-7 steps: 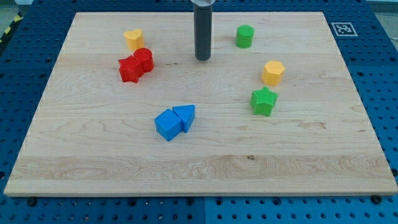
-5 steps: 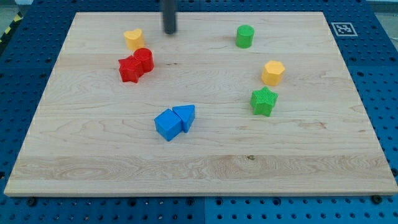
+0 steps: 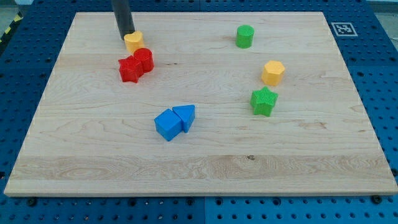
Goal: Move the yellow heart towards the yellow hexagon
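Observation:
The yellow heart [image 3: 134, 42] lies near the board's top left. My tip [image 3: 126, 36] stands right at the heart's upper left edge, touching or nearly touching it. The yellow hexagon [image 3: 272, 73] lies far off at the view's right, with a wide stretch of wooden board [image 3: 205, 155] between the two.
A red star [image 3: 130, 69] and a red cylinder [image 3: 144, 60] sit together just below the heart. A green cylinder [image 3: 245, 36] is at the top right. A green star [image 3: 264, 101] lies just below the hexagon. A blue cube [image 3: 168, 124] and blue triangle [image 3: 185, 116] sit mid-board.
My tip has swept from the board's top middle leftward to the yellow heart's upper left. No block has visibly moved.

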